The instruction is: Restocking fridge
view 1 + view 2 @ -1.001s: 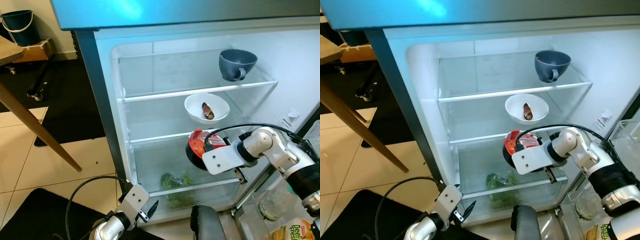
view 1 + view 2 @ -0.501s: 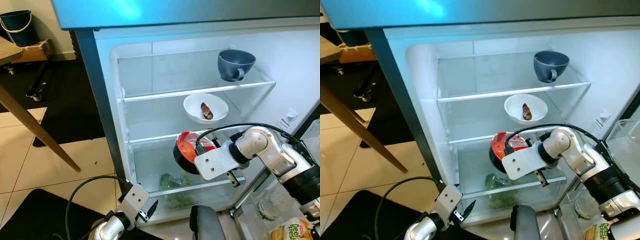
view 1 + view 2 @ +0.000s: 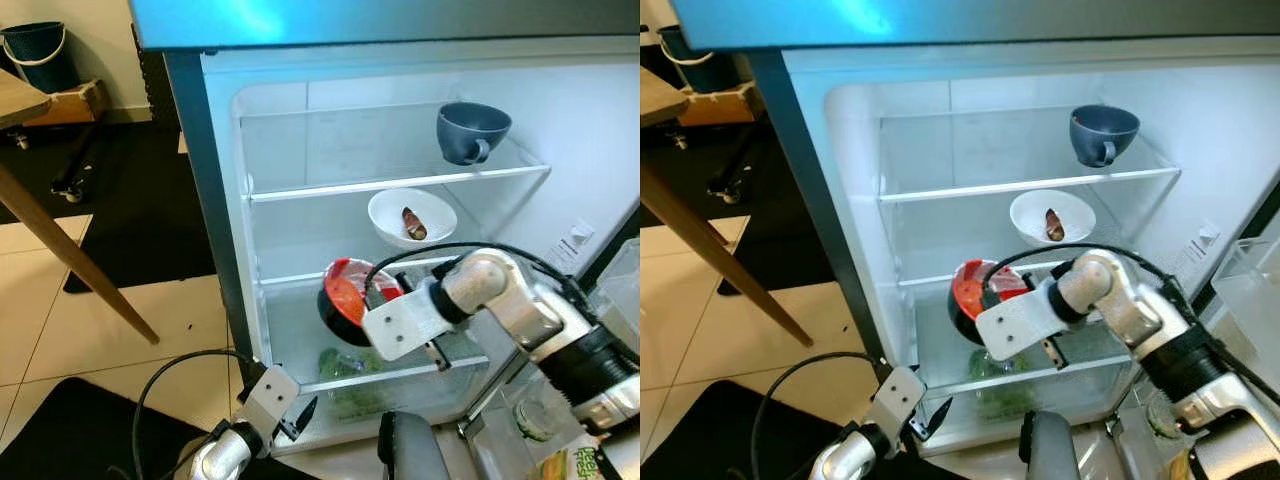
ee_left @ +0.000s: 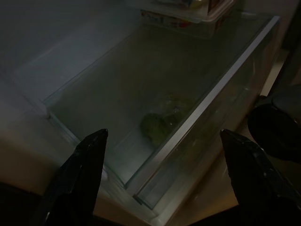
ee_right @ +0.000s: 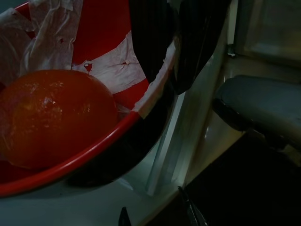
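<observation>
From the left eye view, the open fridge (image 3: 222,230) shows a grey cup (image 3: 471,130) on its top glass shelf and a white bowl (image 3: 411,216) with a small brown morsel on the shelf below; the right gripper (image 3: 372,292) carries a red bowl (image 3: 343,297) at the front edge of the third shelf (image 3: 300,277), tilted, just above the crisper drawer (image 3: 330,385) with its leafy greens (image 3: 352,370). The left gripper (image 3: 296,422) hangs low by the fridge's foot, idle. The right eye view tells the same: the red bowl (image 3: 971,290) sits well apart from the white bowl, below and to its left. In the left wrist view, dim, the left jaws stand released, wide apart, over the drawer and greens (image 4: 157,126). The right wrist view is the closest — the right jaws are clenched on the bowl's rim, one finger (image 5: 149,35) inside against the torn white paper lining (image 5: 120,63), and an orange-red round fruit (image 5: 56,117) rests in the bowl. To do this step well, I judge the bowl should be levelled first so the fruit cannot roll out, then slid inward until its base rests fully on the glass — and released only then.
</observation>
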{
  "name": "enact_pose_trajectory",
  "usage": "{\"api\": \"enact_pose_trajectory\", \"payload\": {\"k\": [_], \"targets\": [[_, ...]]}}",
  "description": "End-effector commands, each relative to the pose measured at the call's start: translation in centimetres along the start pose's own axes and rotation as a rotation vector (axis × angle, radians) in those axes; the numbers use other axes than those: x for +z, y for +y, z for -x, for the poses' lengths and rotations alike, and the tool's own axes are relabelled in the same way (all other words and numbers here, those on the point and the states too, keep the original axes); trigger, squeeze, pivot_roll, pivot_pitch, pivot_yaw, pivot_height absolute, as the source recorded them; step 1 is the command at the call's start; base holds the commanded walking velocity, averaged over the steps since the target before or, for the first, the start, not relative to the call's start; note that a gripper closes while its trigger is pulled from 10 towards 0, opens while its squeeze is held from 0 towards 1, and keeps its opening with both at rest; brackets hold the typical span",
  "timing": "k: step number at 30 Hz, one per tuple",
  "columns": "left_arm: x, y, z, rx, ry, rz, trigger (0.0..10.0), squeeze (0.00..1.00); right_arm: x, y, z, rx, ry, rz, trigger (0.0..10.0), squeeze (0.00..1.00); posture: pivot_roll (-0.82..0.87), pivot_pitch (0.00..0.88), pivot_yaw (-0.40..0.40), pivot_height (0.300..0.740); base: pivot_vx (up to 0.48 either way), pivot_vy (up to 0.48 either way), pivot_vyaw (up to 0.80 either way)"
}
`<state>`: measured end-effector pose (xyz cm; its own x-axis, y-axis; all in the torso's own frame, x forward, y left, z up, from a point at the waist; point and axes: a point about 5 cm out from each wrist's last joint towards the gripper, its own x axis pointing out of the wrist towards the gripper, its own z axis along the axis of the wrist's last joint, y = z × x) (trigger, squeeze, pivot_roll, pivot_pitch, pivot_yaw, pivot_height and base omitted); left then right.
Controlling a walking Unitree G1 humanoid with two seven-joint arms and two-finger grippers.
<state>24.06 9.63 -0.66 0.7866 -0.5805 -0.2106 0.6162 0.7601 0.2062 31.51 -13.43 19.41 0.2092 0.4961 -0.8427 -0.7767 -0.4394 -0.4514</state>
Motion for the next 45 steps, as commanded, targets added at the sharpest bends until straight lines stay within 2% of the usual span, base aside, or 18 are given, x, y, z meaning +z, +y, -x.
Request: {"api": "enact_pose_trajectory", "payload": {"k": [1, 11, 16, 20, 37, 41, 45], "targets": [[0.1, -0.5, -0.2, 0.006, -0.01, 0.022, 10.0, 0.0, 0.3, -0.8, -0.2, -0.024, 0.014, 0.044, 10.0, 0.0, -0.04, 0.065, -0.016, 0.456, 0.0, 0.0, 0.0], [0.2, -0.5, -0.3, 0.009, -0.012, 0.023, 10.0, 0.0, 0.0, -1.5, -1.1, -0.03, 0.041, 0.061, 10.0, 0.0, -0.04, 0.065, -0.018, 0.456, 0.0, 0.0, 0.0], [0.2, -0.7, -0.4, 0.007, -0.014, 0.026, 10.0, 0.0, -0.8, -3.1, -1.7, -0.092, 0.117, 0.136, 10.0, 0.0, -0.05, 0.067, -0.02, 0.456, 0.0, 0.0, 0.0], [0.4, -0.8, -0.5, 0.005, -0.017, 0.028, 10.0, 0.0, -0.7, -4.0, -1.9, -0.105, 0.132, 0.185, 10.0, 0.0, -0.05, 0.069, -0.022, 0.456, 0.0, 0.0, 0.0], [0.5, -1.1, -0.5, 0.018, -0.037, 0.039, 10.0, 0.0, -0.4, -5.8, -2.9, -0.108, 0.162, 0.278, 10.0, 0.0, -0.04, 0.087, -0.036, 0.456, 0.0, 0.0, 0.0], [1.8, -0.4, -0.1, 0.14, -0.149, 0.001, 10.0, 0.0, -0.8, -6.8, -2.7, -0.142, 0.214, 0.28, 10.0, 0.0, -0.03, 0.098, -0.044, 0.456, 0.0, 0.0, 0.0], [2.7, 0.0, 0.1, 0.195, -0.214, -0.022, 10.0, 0.0, -1.2, -6.9, -2.6, -0.141, 0.246, 0.277, 10.0, 0.0, -0.03, 0.103, -0.048, 0.456, 0.0, 0.0, 0.0]]}}
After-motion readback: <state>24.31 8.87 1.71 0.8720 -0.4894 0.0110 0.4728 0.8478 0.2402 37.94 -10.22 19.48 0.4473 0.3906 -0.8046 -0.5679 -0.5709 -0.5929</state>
